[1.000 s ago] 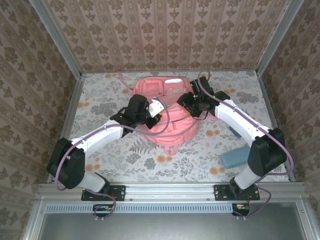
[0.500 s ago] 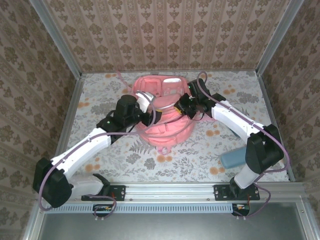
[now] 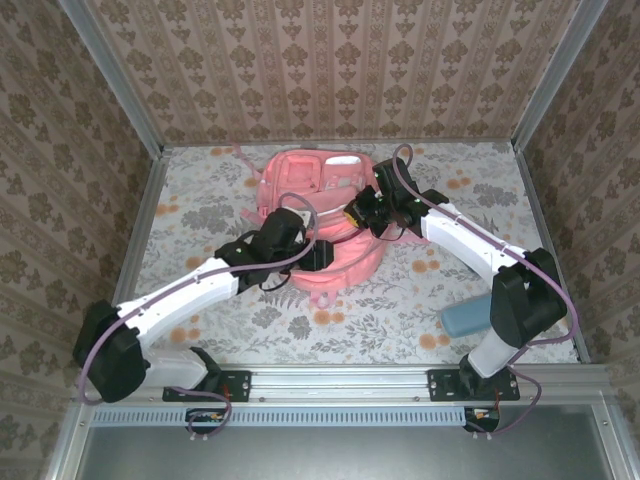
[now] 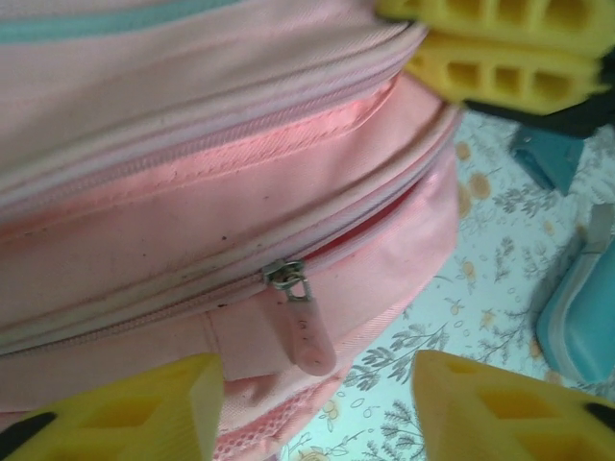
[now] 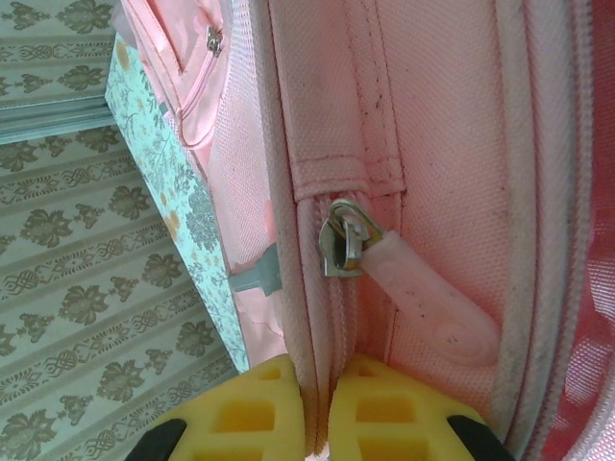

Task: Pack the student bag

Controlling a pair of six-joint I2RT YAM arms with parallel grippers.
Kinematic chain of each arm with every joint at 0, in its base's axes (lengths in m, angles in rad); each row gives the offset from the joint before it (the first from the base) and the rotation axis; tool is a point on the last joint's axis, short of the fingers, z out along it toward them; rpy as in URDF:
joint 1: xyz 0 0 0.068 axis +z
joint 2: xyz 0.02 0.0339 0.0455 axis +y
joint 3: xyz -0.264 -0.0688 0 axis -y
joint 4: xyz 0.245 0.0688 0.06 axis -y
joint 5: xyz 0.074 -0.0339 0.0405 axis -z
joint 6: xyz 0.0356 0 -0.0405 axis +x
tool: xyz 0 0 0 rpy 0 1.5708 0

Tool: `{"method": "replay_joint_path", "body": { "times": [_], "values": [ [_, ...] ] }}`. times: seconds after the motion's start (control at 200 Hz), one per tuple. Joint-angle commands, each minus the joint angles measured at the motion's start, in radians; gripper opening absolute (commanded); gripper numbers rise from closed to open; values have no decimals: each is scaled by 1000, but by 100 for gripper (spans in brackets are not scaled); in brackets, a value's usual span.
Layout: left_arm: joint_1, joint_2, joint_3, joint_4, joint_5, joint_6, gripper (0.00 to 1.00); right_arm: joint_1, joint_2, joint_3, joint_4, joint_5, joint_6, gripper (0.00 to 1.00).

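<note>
The pink rubber zipper pull (image 4: 306,331) hangs lengthwise just ahead of the empty, half-open left end effector (image 4: 312,389). The right end effector (image 5: 322,394) is clamped tight on a seam of the large pink fabric student bag (image 3: 312,176).

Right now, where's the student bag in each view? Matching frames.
Top external: student bag centre, on the far half of the floral table cover.
Left wrist: upper left and centre, zipper pull just above the open left gripper.
Right wrist: centre and right, pinched in the right gripper.
Shared landmark: floral table cover.

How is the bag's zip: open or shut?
Partly open: right of the slider the student bag gapes, showing red inside; left, teeth meet.
</note>
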Motion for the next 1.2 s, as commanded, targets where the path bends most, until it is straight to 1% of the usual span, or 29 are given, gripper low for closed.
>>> {"method": "replay_joint_path", "body": {
  "times": [0.0, 0.07, 0.215, 0.335, 0.59, 0.875, 1.055, 1.195],
  "values": [
    [-10, 40, 16, -17, 14, -71, 47, 17, -6, 10, 77, -55, 13, 8],
    [-10, 63, 25, -11, 24, -70, 44, 21, -6, 8, 77, -53, 12, 7],
    [-10, 100, 45, 0, 28, -75, 44, 28, -8, 7, 77, -53, 9, 7],
    [-10, 118, 48, 9, 21, -85, 41, 31, -8, 4, 75, -52, 8, 7],
    [-9, 89, 36, -35, -46, -85, 23, 31, -21, 0, 36, -7, -16, 7],
    [-11, 46, 21, -142, -124, -2, 0, 31, -36, -6, 7, 48, -44, 6],
    [-3, 24, 1, -176, -206, 33, 0, 20, -51, -22, -9, 66, -55, 5],
    [49, -8, -70, -171, -228, 38, 0, -7, -81, -50, -18, 77, -67, 4]
  ]
}}
